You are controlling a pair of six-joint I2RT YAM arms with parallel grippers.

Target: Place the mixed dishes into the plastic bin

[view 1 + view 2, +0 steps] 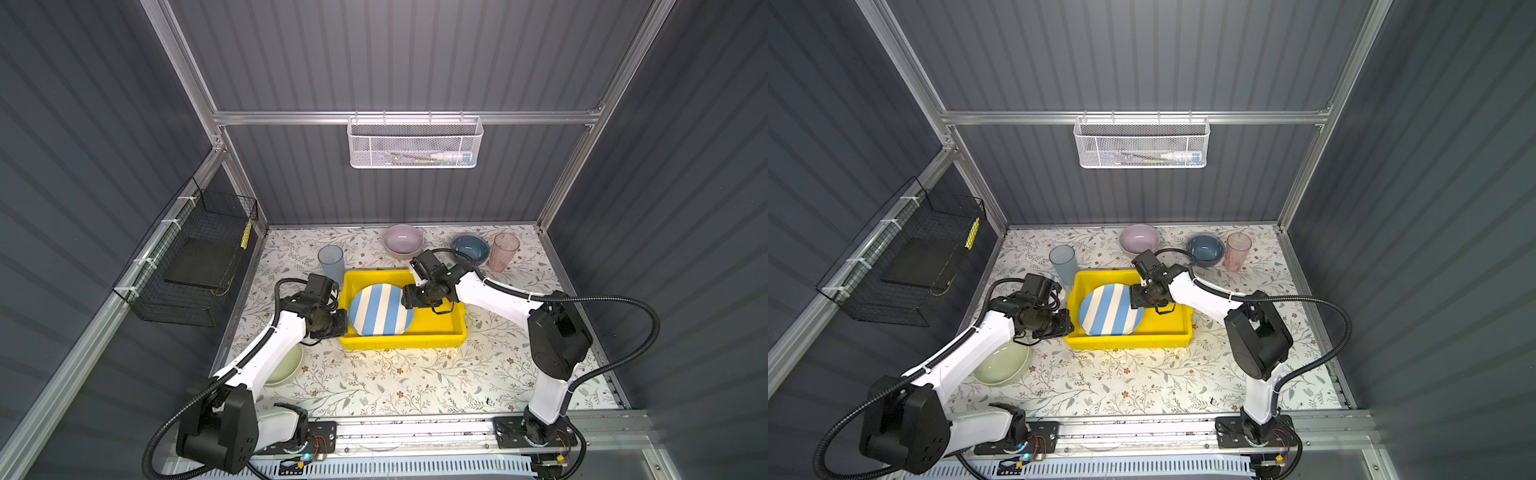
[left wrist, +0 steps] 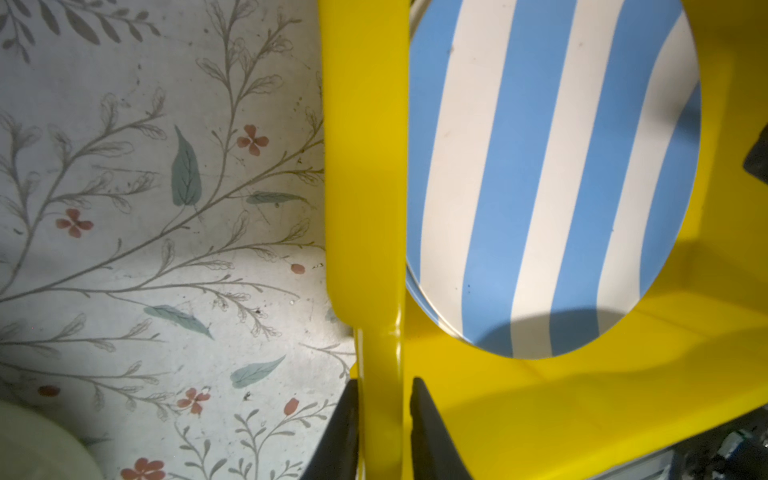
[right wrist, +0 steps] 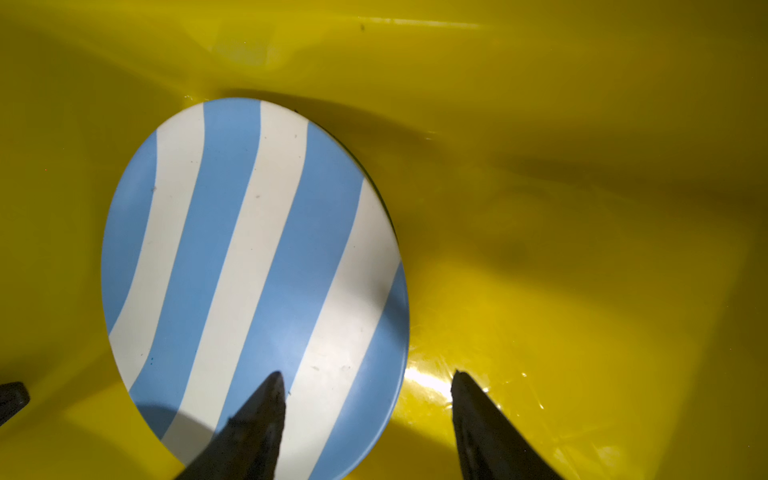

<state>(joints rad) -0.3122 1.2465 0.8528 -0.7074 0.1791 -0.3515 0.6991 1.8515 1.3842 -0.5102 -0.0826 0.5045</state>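
The 2 fingers of the left gripper sit slightly parted astride the left end wall of the yellow plastic bin, barely clear of it. The fingers of the right gripper are spread wide and empty over the edge of the blue-white striped plate, which lies inside the bin. The lilac bowl, dark blue bowl, pale green bowl, blue tumbler and pink tumbler stand outside on the table.

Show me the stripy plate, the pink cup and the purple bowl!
Stripy plate (image 1: 380, 310): a top view, its middle.
Pink cup (image 1: 503, 252): a top view, its side.
Purple bowl (image 1: 402, 240): a top view, its inside.
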